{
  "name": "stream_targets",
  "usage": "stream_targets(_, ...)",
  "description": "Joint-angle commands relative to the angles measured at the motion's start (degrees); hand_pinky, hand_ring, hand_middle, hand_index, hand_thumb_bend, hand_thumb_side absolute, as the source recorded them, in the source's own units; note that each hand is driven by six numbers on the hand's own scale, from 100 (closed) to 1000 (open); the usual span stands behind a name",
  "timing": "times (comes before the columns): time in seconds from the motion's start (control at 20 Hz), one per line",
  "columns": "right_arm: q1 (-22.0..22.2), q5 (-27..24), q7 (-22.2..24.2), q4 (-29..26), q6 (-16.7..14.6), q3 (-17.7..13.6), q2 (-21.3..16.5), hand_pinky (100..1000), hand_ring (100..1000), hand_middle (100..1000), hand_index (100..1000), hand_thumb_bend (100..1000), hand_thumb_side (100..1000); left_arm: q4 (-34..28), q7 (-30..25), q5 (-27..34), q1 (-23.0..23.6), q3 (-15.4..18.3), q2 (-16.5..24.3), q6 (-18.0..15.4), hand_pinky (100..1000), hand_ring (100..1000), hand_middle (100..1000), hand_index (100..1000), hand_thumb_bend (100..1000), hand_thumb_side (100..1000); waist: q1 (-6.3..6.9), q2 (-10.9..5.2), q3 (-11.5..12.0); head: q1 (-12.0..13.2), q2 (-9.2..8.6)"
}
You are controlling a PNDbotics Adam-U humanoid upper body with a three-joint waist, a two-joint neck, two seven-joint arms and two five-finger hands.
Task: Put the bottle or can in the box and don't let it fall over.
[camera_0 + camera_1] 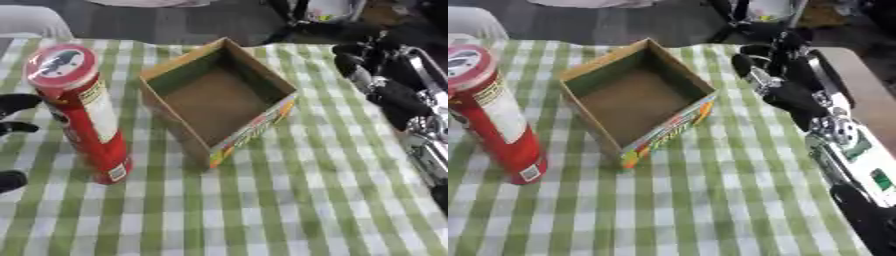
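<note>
Meanwhile, the robot's right hand (pixel 785 75) hung over the far right of the table (pixel 289 210), its black fingers pointing roughly level to the left and holding nothing, just beside the box (pixel 219 97) but apart from it; at the left edge, the left hand (pixel 16 117) showed only as dark fingertips spread wide near the can (pixel 80 112), and contact could not be made out; the tall red can with its red lid stood upright on the green-checked cloth, left of the box and outside it; the open cardboard box, colourful along one outer side, sat askew with only its bare brown floor showing inside
</note>
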Motion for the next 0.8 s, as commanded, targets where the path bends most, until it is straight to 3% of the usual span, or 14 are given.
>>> stream_targets(0.05,-0.51,-0.48,-0.03,-1.28,0.22,-0.33,-0.9,822,789,767,832,419,265,0.16,-0.12,-0.13,-1.41,-0.14,0.26,0.03,819,1000,871,882,800,340,0.23,-0.57,-0.1,0.15,-0.59)
stream_targets(0.8,-0.72,-0.63,-0.47,-1.28,0.98,-0.19,-0.58,819,782,761,827,414,271,0.78,0.33,1.11,-3.26,-1.47,-2.49,-0.52,801,975,849,848,805,330,0.19,-0.38,-0.32,0.42,-0.55)
